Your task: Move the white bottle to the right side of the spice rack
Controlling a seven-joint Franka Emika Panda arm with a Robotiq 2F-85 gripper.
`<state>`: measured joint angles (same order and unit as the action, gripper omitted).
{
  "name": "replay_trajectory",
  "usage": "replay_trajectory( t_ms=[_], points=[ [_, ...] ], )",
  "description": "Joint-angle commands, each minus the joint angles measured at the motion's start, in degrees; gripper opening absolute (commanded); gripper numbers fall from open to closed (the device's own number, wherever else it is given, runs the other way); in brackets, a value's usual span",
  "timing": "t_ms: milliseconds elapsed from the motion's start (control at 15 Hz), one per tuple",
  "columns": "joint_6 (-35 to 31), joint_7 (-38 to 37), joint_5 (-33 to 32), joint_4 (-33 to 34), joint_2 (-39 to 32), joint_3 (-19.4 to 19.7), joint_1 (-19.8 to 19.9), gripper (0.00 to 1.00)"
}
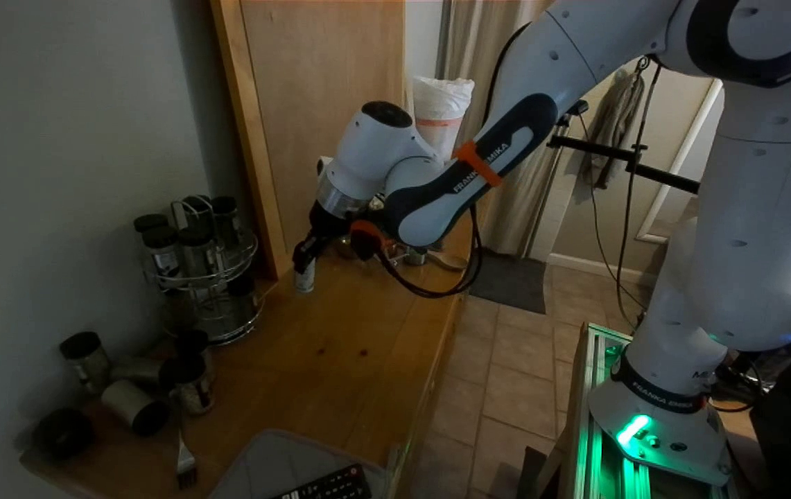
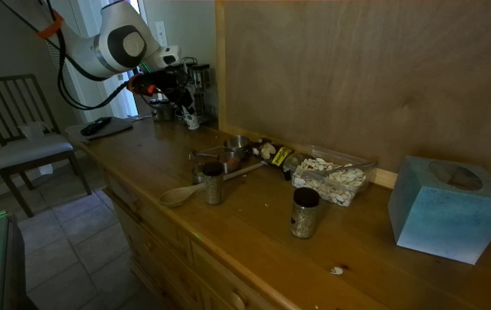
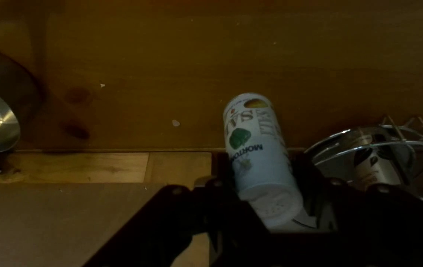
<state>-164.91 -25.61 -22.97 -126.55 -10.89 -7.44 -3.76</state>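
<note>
The white bottle (image 1: 306,278) is a small Morton salt shaker, near the back of the wooden top. It also shows, slightly tilted, in an exterior view (image 2: 192,121) and in the wrist view (image 3: 257,148). My gripper (image 3: 265,165) has one finger against each side of its cap end and is shut on it. The gripper also shows in both exterior views (image 1: 303,258) (image 2: 188,107). I cannot tell whether the bottle's base touches the wood. The wire spice rack (image 1: 237,333) with dark-lidded jars stands close beside; its rings show at the right of the wrist view (image 3: 344,151).
Loose dark-lidded jars (image 1: 135,405), a fork (image 1: 186,461) and a remote (image 1: 333,485) lie near the rack's side. Metal measuring cups (image 2: 237,146), a wooden spoon (image 2: 180,196), a seed container (image 2: 335,185) and a blue tissue box (image 2: 447,219) stand farther along. A wooden panel (image 2: 335,77) rises behind.
</note>
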Motion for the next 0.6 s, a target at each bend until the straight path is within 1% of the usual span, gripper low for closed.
replay_trajectory(
  t_ms=[0, 200, 533],
  points=[
    [0.0, 1.55, 1.3, 0.91, -0.73, -0.29, 0.4, 0.45],
    [0.0, 2.52, 1.99, 2.32, -1.94, -0.65, 0.75, 0.45],
    [0.0, 2.52, 2.04, 2.37, -2.01, -0.8, 0.76, 0.45]
  ],
)
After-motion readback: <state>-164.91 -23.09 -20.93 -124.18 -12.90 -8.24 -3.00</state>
